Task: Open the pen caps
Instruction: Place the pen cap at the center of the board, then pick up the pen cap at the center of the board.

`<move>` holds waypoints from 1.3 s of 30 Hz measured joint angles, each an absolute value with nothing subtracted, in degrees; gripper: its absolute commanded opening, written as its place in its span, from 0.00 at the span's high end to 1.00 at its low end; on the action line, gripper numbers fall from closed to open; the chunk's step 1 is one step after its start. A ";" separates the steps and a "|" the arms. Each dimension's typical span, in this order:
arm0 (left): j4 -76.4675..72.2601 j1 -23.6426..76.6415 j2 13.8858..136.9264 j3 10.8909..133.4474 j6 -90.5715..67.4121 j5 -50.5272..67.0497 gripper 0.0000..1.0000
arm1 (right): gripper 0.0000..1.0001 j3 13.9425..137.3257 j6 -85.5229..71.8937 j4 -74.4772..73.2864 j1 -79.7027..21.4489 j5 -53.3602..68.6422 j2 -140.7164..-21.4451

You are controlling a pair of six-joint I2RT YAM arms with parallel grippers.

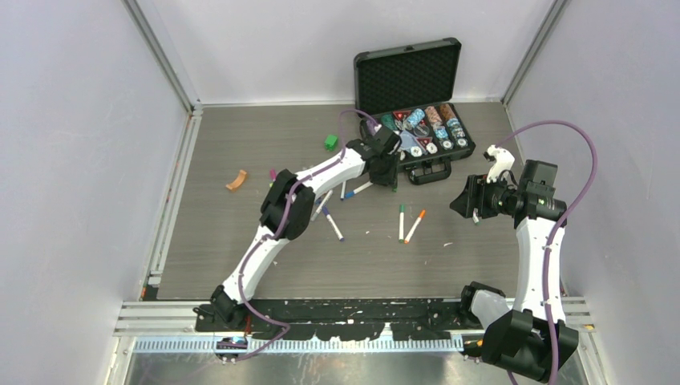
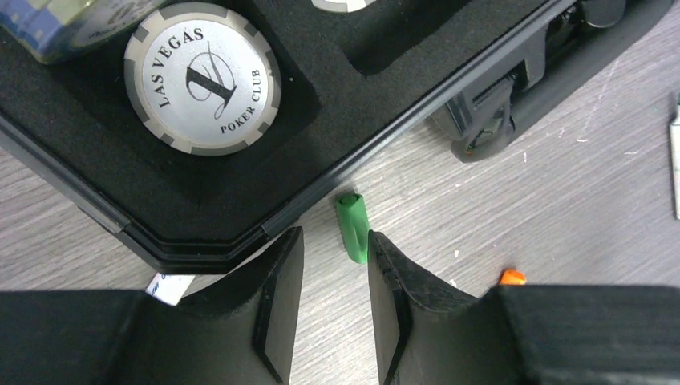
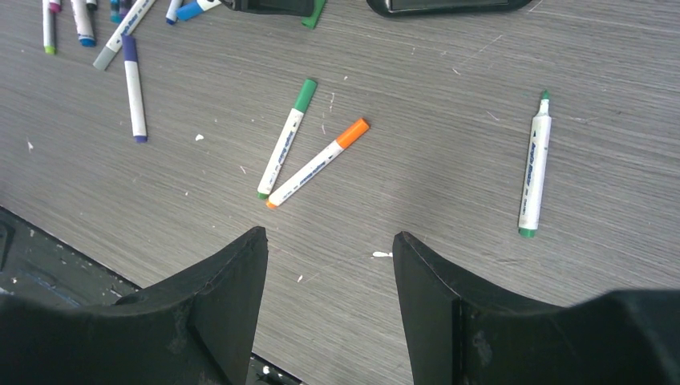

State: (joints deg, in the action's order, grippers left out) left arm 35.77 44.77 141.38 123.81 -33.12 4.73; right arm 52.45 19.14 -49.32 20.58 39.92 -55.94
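My right gripper (image 3: 329, 241) hangs near-right over the table (image 3: 449, 48), jaws spread wide, nothing in them. Its wrist camera shows what the top view hides beneath that wrist: an open pen (image 3: 535, 164) lying off to the right, green tip bare. Left of it, mid-table, a green pen (image 3: 287, 139) and an orange pen (image 3: 317, 164) lie in a V, near ends meeting or nearly so, both capped. Further left, a purple pen (image 3: 134, 96) is capped too, with several more beyond it that I can't read from here.

Farthest out, my left gripper (image 2: 334, 241) sits low at the near edge of the case (image 2: 200, 245), jaws part open and holding nothing. Its camera shows the green cap (image 2: 353, 227). It lies loose on the table just beside the case rim, between the fingertips and about touching 1 of them. An orange bit (image 2: 512, 277) shows past that finger; I can't tell what it is. From above, the gripper covers most of this.

My read: 1 pen done, at least 3 to go. Next I'd bring both grippers to the V pair. I'd pin 1 barrel with 1 gripper and pull its cap straight along the barrel with the other, taking care not to drag the neighbouring pen.
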 measured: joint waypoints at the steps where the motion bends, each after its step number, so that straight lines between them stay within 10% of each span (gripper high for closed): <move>1: 36.38 44.88 141.99 124.66 -33.21 4.21 0.63 | 0.36 52.45 19.14 -49.32 20.58 40.01 -55.94; 15: 44.80 48.29 146.71 134.39 -34.00 -7.09 0.64 | 0.36 52.45 19.18 -49.34 20.58 40.32 -55.94; 39: 47.22 50.54 148.51 137.43 -29.45 -14.35 1.00 | 0.36 52.45 19.33 -49.39 20.58 41.23 -55.92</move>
